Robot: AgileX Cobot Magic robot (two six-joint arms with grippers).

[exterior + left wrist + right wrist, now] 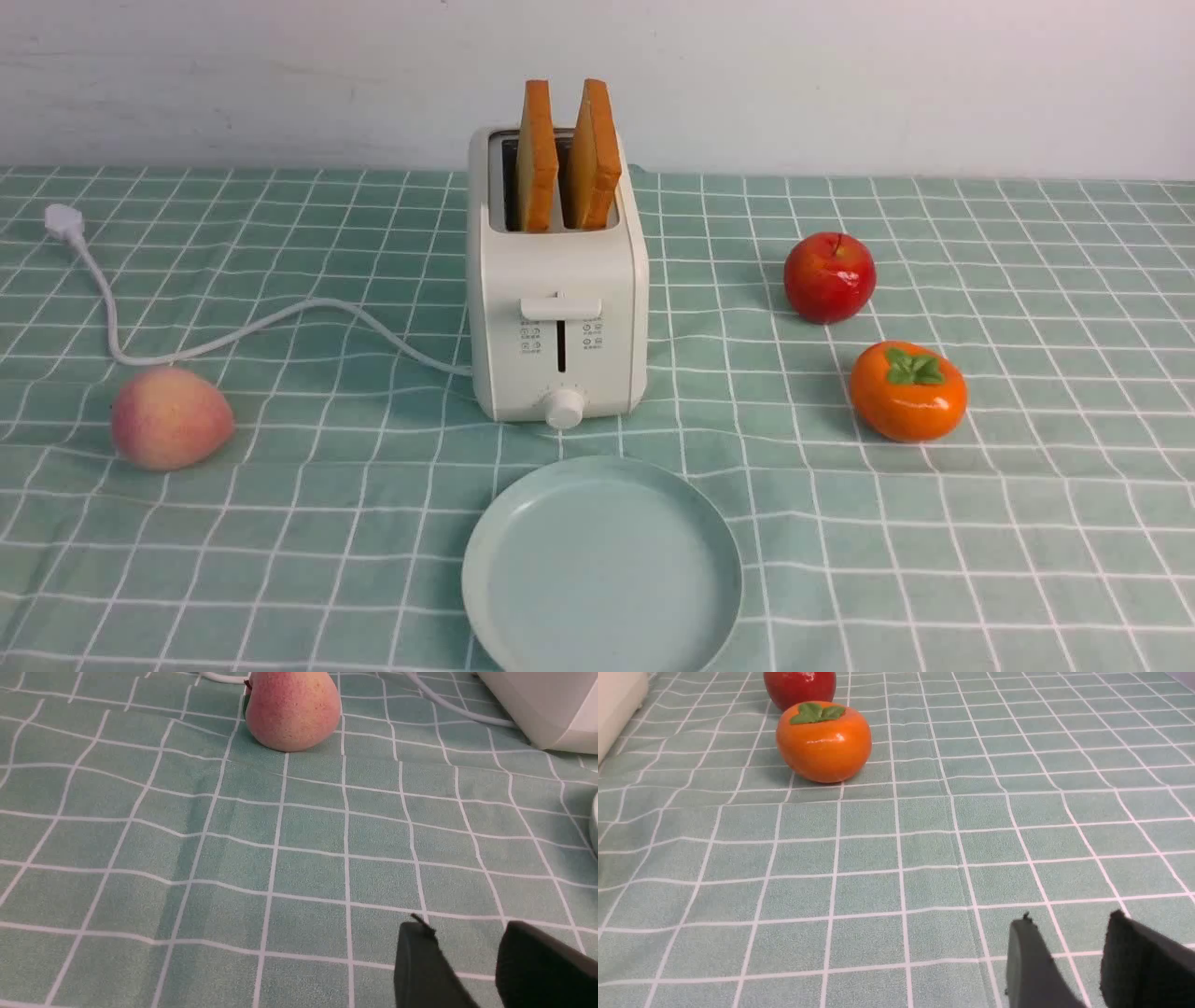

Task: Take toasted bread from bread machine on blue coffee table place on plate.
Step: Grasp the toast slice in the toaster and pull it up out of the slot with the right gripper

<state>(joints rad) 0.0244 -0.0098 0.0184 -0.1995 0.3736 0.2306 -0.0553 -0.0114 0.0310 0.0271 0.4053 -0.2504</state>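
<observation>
Two slices of toasted bread (539,159) stand upright in the bread machine (560,280), one per slot, with their upper halves above the top. The plate (602,569) sits bare at 6 o'clock from the bread machine, just apart from its knob.

Taking the bread machine as the centre of the front view, a red apple (829,277) lies at 3 o'clock, an orange persimmon (907,390) at 4 o'clock, and a peach (171,417) at 8 o'clock. A white cord (280,322) runs out toward 9 o'clock and ends in a plug (63,221) at 10 o'clock. All of it rests on the blue coffee table (1027,485), whose gridded cloth is lightly creased. A plain pale wall (840,75) stands behind at 12 o'clock.

The left gripper (467,928) hangs over bare cloth, released, with nothing between its jaws. The right gripper (1071,919) is likewise released and empty.
</observation>
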